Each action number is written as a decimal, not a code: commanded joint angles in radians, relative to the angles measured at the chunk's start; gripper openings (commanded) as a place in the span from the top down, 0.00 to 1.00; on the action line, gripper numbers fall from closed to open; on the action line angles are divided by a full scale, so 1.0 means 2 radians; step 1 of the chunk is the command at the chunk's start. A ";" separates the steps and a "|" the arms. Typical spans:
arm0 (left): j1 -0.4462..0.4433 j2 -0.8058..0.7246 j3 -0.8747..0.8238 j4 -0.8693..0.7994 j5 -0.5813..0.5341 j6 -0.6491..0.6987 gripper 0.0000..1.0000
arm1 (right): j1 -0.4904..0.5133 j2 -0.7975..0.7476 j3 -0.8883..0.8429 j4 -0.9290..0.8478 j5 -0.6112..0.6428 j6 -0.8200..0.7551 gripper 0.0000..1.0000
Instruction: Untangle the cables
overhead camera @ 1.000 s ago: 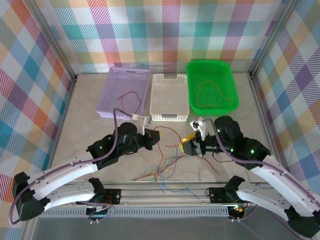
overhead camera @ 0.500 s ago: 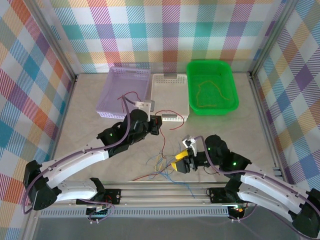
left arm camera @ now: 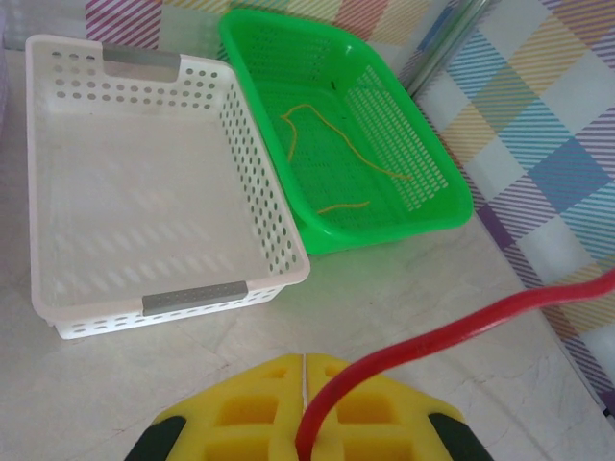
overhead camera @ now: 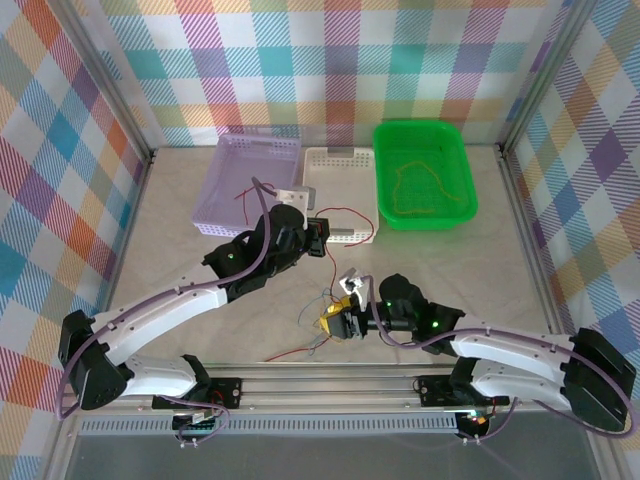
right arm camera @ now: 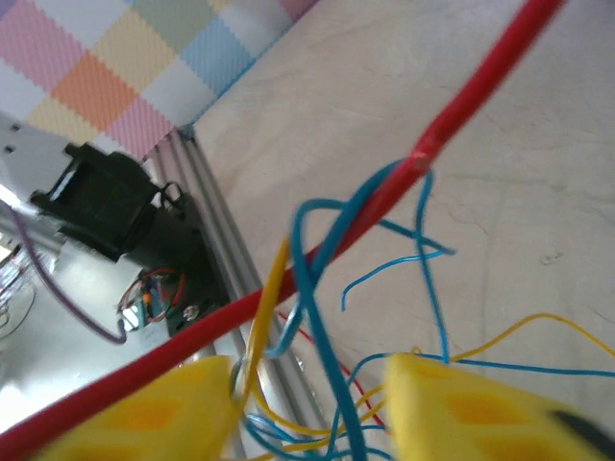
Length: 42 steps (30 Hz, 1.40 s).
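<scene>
While the left end effector (left arm camera: 304, 384) pinches the red cable (left arm camera: 452, 331) near the white basket (left arm camera: 269, 221), the right end effector (right arm camera: 307, 394), spread astride blue and yellow strands (right arm camera: 309, 288) of the tangle (overhead camera: 316, 300) on the tabletop (overhead camera: 450, 270), ought to clamp those low so red draws out clean.

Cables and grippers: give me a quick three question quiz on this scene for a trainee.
1. True or false: the left gripper is shut on the red cable.
2. Which colour basket holds a yellow-orange cable?
3. The right gripper is: A open among tangled cables, B shut on a basket rim, C inside a basket.
Key: 1 true; 2 the green basket; 3 A.
</scene>
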<state>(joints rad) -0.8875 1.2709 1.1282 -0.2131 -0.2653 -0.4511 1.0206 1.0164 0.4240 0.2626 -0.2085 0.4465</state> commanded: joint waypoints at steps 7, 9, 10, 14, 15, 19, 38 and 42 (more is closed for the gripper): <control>0.027 -0.024 0.045 -0.068 -0.046 0.046 1.00 | 0.003 -0.075 -0.003 -0.037 0.100 -0.021 1.00; 0.037 -0.028 0.047 -0.087 -0.050 0.062 1.00 | 0.003 -0.107 -0.004 -0.060 0.110 -0.029 1.00; 0.040 -0.027 0.048 -0.095 -0.053 0.069 1.00 | 0.003 -0.120 -0.002 -0.070 0.113 -0.033 1.00; 0.045 -0.017 0.059 -0.131 -0.079 0.100 1.00 | 0.002 -0.160 0.016 -0.117 0.117 -0.052 1.00; 0.045 -0.013 0.062 -0.138 -0.084 0.109 1.00 | 0.002 -0.167 0.023 -0.130 0.118 -0.057 1.00; 0.049 0.004 0.081 -0.168 -0.116 0.139 1.00 | 0.002 -0.200 0.053 -0.184 0.134 -0.077 1.00; 0.188 0.043 0.176 -0.216 -0.118 0.154 1.00 | -0.001 -0.250 0.221 -0.304 0.218 -0.135 1.00; 0.214 0.077 0.202 -0.223 -0.112 0.156 1.00 | -0.001 -0.247 0.227 -0.312 0.213 -0.131 1.00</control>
<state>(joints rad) -0.4900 1.3853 1.4921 -0.6273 -0.5056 -0.1520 1.0214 0.5186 0.8593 -0.3241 0.2199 0.1993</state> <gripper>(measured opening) 0.047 0.055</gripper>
